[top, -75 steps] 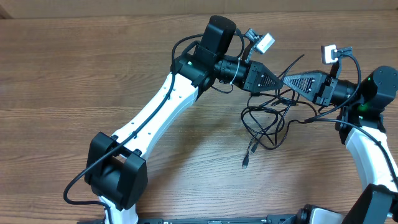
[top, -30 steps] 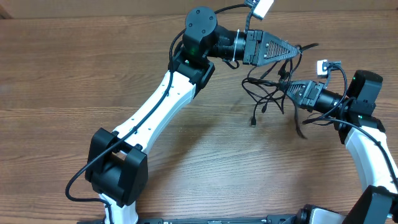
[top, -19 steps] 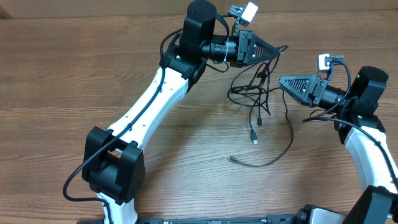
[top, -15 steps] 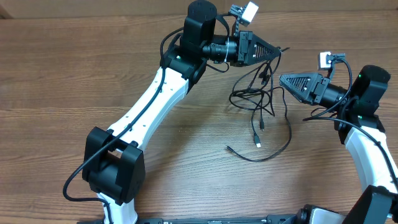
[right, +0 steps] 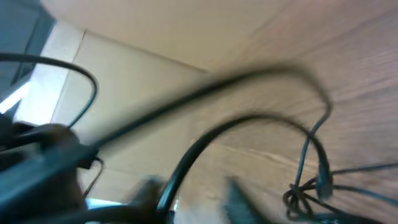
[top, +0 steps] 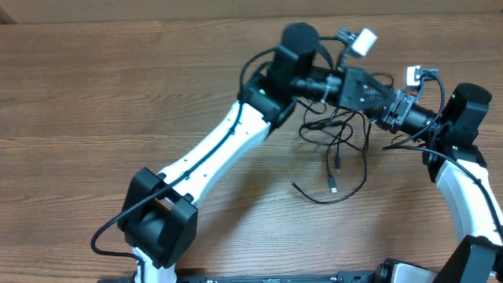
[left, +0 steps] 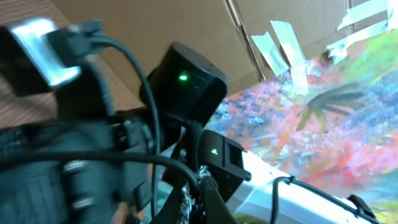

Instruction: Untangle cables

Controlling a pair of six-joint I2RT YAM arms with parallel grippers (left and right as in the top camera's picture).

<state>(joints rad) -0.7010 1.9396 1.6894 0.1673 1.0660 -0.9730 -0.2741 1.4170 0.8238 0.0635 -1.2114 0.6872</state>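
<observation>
A: The fingers of the left gripper [top: 381, 96] are seen closed. Whether a cable is pinched cannot be told.
B: And the right gripper [top: 391, 112]?
A: It is overlapped and blurred, so its fingers cannot be judged. Both are found at two o'clock.
B: The cables [top: 337, 157]?
A: They are spread in loose loops on the wood-grain table [top: 94, 94] at three o'clock, just below the grippers. Cardboard [left: 186, 25] and a taped, colourful sheet [left: 336, 112] are seen behind.

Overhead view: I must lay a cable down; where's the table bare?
Bare: brown wooden table left of the white left arm, and in front of the thin black cables. Crowded: upper right, where the right arm meets it.
</observation>
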